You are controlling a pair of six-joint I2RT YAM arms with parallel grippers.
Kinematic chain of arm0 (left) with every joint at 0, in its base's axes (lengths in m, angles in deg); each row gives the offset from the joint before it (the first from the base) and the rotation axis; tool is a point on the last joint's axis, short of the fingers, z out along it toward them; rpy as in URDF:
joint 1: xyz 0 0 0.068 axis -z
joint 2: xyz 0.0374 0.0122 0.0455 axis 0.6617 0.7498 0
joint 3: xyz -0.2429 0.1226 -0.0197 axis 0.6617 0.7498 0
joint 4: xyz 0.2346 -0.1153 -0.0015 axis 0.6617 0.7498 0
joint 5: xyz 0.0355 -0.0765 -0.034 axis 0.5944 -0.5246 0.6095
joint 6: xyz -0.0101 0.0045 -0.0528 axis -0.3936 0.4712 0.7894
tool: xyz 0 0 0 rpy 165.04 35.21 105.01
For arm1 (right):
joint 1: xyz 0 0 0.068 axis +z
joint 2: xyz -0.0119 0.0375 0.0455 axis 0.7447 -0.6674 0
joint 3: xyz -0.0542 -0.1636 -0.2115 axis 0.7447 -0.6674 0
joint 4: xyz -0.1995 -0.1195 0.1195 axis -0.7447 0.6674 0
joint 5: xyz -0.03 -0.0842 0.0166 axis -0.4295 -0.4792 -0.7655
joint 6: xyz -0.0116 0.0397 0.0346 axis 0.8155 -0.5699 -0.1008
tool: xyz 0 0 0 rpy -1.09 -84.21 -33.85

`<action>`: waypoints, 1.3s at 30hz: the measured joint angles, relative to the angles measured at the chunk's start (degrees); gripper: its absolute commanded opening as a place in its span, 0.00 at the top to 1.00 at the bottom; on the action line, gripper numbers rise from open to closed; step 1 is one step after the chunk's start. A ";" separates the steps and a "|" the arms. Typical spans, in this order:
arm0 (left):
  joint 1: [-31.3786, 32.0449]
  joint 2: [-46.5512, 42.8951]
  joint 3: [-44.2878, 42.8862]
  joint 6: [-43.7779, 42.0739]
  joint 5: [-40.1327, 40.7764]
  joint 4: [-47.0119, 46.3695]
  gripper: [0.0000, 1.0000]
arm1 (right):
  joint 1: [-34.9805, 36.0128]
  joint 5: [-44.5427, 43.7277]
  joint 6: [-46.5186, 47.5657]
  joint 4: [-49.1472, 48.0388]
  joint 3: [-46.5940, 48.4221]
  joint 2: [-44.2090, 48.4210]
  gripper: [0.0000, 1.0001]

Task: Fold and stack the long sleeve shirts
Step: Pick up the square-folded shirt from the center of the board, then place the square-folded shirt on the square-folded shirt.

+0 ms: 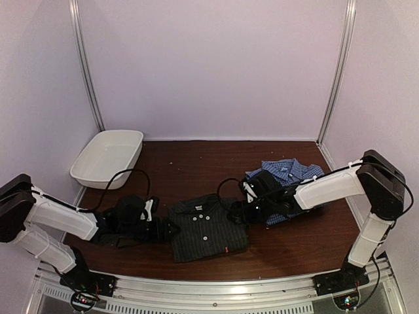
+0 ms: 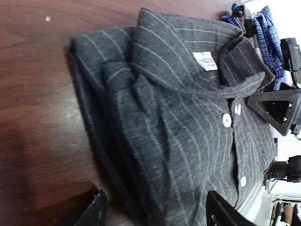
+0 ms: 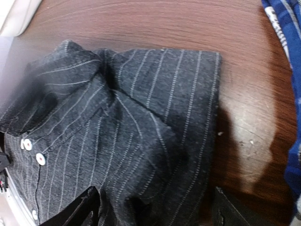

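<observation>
Nearest you, between the two arms, the black pinstriped shirt lies folded into a compact packet on the table, collar up and placket buttons showing. The left gripper sits low at the packet's left edge and the right gripper at its right edge. In each wrist view the jaws stand wide apart with the folded cloth edge between them and nothing clamped. The step in hand appears to be a two-sided pickup of this packet for stacking. To do it well, work the finger nearest the wood under every layer before you close. The left wrist view shows several loose folds at that edge, and a shallow bite would likely take only the top one. Close both sides together, lift level, and hold the spacing between the arms so the packet neither sags nor pulls open. Farther back and to the right, the blue-and-white checked shirt lies partly hidden beneath the right arm; how neatly it is folded cannot be told. Treat it as the likely base of the stack and set the black packet on it, collar over collar. At the far left the white tub stands well apart and seems to play no part.
</observation>
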 measured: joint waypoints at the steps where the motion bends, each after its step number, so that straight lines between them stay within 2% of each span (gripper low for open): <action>1: 0.00 0.98 0.13 0.17 -0.68 -1.60 0.38 | 0.00 0.81 -0.48 -1.70 -0.59 -0.11 0.23; 5: 0.00 5.51 0.79 1.11 -3.30 -8.94 0.53 | -0.13 4.61 -2.97 -9.57 -3.52 -0.68 0.34; 8: 0.00 8.57 0.83 1.55 -4.98 -13.11 0.71 | -0.35 7.26 -5.40 -16.13 -6.14 -1.22 0.44; 14: -0.04 9.49 0.72 -0.07 -6.73 -15.06 1.00 | -0.37 11.87 -9.75 -23.89 -10.25 -2.05 0.86; 17: -0.07 7.78 -0.07 -1.07 -6.84 -14.36 1.00 | -0.37 13.11 -9.88 -24.13 -10.47 -1.64 1.00; 21: -0.04 3.85 -3.34 -2.97 -7.02 -11.47 1.00 | -0.61 13.20 -8.13 -19.82 -8.87 1.88 1.00; 25: -0.07 0.04 -9.53 -5.33 -6.97 -5.97 1.00 | -2.34 12.59 -5.20 -12.20 -5.70 9.22 1.00; 31: -0.07 -0.11 -21.00 -8.87 -7.26 -0.04 1.00 | -10.67 11.06 1.36 0.90 -0.24 20.74 1.00; 34: 0.35 4.13 -27.61 -10.25 -8.48 0.79 1.00 | -17.14 12.41 5.84 7.96 2.73 24.92 1.00; 39: 2.86 17.57 -43.36 -12.72 -10.40 1.97 1.00 | -28.28 14.71 13.99 18.93 8.00 26.69 1.00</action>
